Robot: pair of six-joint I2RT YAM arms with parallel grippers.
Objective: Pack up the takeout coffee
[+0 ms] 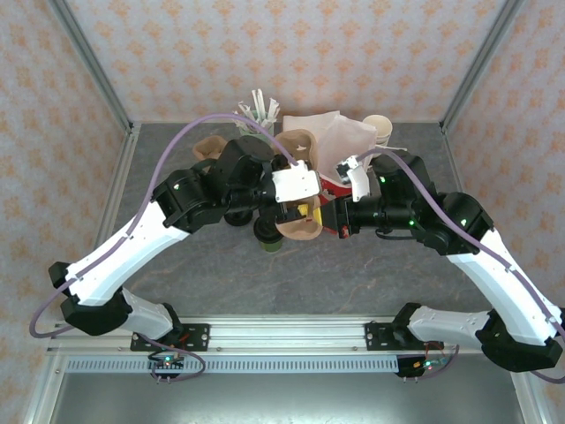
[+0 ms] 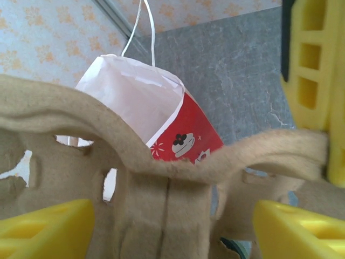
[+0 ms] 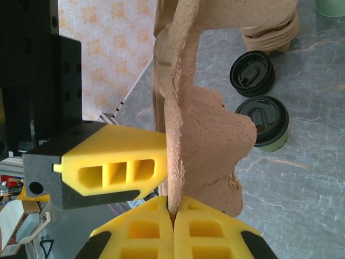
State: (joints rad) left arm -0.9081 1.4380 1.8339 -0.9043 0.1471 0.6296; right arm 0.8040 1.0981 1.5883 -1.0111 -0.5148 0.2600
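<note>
Your right fingers (image 3: 143, 229) are pressed together on a thin edge of the pulp carrier (image 3: 207, 145). They pinch its wall and hold it out in front of the wrist, apparently lifted off the desk (image 3: 307, 189). Gripping at the rim makes sense, because it leaves the cup wells unobstructed. Your left fingers (image 2: 48, 229) stand wide apart astride the carrier's middle ridge, and from the right wrist one of them sits right against the carrier's wall. I cannot see that they are squeezing it, so treat them as apart. My guess is they are placed to steady the carrier or take it over. Beyond the carrier, the white and red paper bag (image 2: 140, 97) stands with its mouth gaping toward you, which suits it as the place the packed carrier ends up. The takeout coffee (image 3: 264, 123) is not in any well yet. It stands upright on the desk just beside the carrier, and from above it lies under your left wrist. Its side is a dark olive and its round black lid looks fully seated, with a small sip tab on top. Don't confuse it with the loose lid (image 3: 252, 73) lying flat just beyond it.
</note>
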